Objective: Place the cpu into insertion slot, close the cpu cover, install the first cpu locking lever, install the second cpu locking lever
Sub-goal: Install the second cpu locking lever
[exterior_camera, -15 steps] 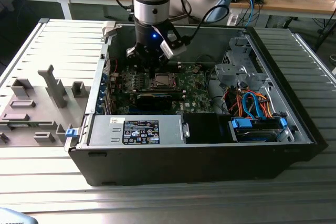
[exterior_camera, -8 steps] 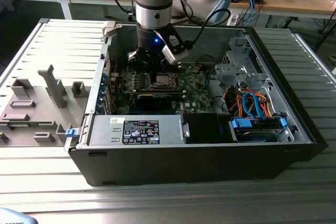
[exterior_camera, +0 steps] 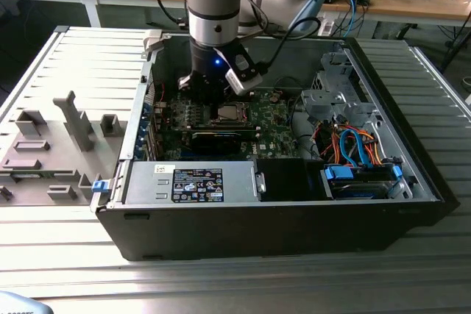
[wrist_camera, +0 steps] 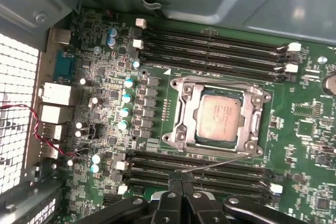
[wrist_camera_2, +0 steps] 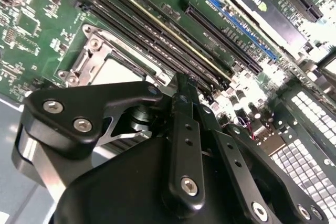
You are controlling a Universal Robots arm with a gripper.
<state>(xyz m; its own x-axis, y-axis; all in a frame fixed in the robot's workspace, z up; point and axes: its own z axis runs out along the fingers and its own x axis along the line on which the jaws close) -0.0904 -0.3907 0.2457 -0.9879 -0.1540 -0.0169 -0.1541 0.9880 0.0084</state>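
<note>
Cpu (wrist_camera: 221,118) seated inside insertion slot (wrist_camera: 181,113)

A ribbed metal table (exterior_camera: 66,56) in front — behind it, cluttered wooden benches (exterior_camera: 412,5) with cables.

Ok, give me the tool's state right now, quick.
Tool: closed, fingertips together, nothing visibly held; it sits beside the cpu cover, which lies shut over the cpu.

Ribbed metal table (exterior_camera: 66,255) under open computer case (exterior_camera: 243,229)
</note>
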